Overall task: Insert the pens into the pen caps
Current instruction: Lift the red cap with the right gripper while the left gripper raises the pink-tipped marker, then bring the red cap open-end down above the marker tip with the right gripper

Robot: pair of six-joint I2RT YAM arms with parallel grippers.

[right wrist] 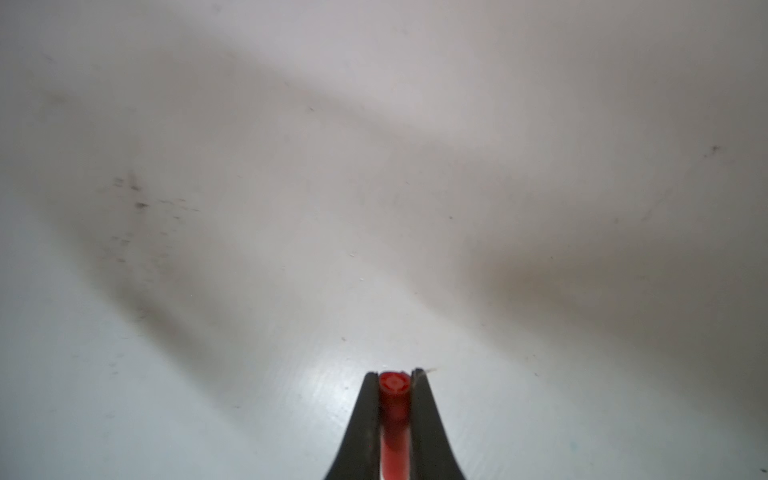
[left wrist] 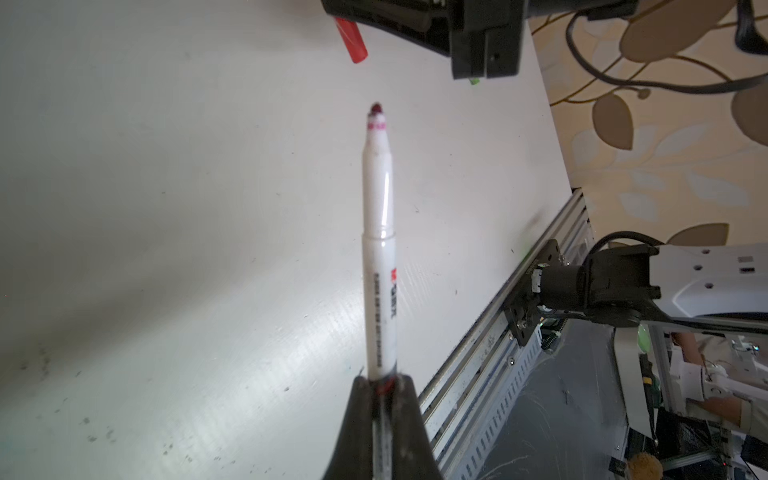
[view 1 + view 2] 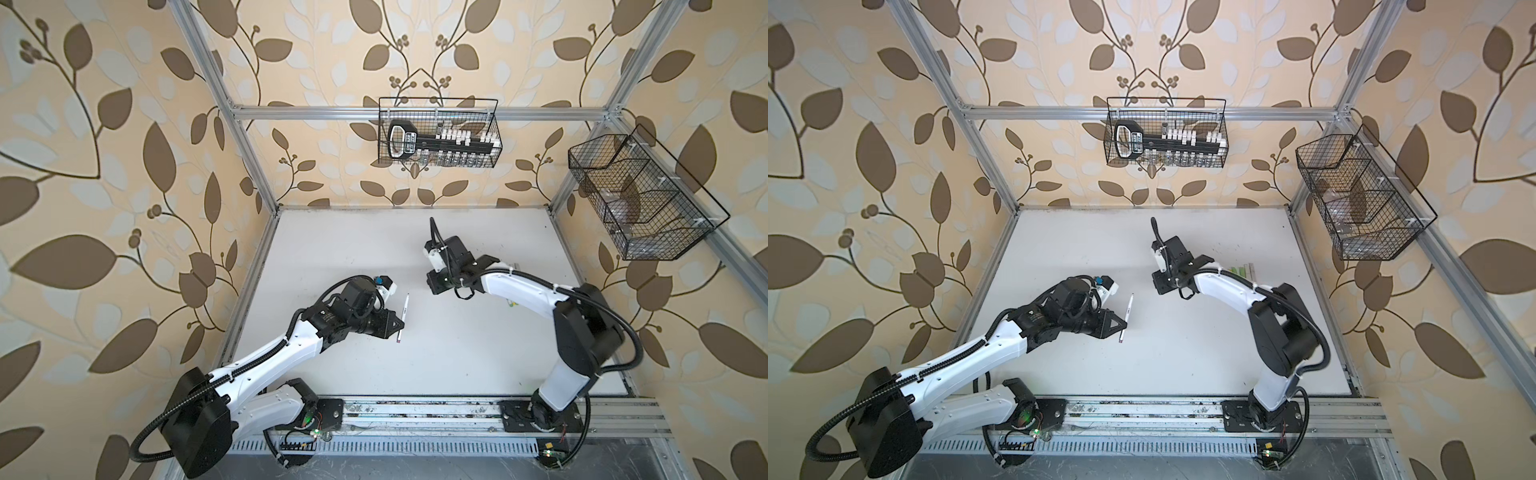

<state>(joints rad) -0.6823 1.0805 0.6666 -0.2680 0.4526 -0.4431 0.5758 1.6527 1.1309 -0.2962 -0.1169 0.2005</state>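
My left gripper (image 2: 382, 382) (image 3: 400, 327) is shut on the lower end of a white pen (image 2: 378, 249) (image 3: 403, 318) (image 3: 1126, 318) with dark lettering and a bare dark red tip. The pen is held above the white table. My right gripper (image 1: 394, 374) (image 3: 436, 286) is shut on a red pen cap (image 1: 392, 384) (image 2: 351, 39), with the cap's round end showing between the fingertips. In the left wrist view the cap hangs a short way beyond the pen's tip, apart from it. Green and pale sticks (image 3: 1246, 271) lie behind the right arm, mostly hidden.
The white table (image 3: 353, 249) has an aluminium rail (image 3: 415, 409) along its front edge, carrying both arm bases. A wire basket (image 3: 440, 133) hangs on the back wall and another wire basket (image 3: 640, 195) on the right wall. Frame posts stand at the corners.
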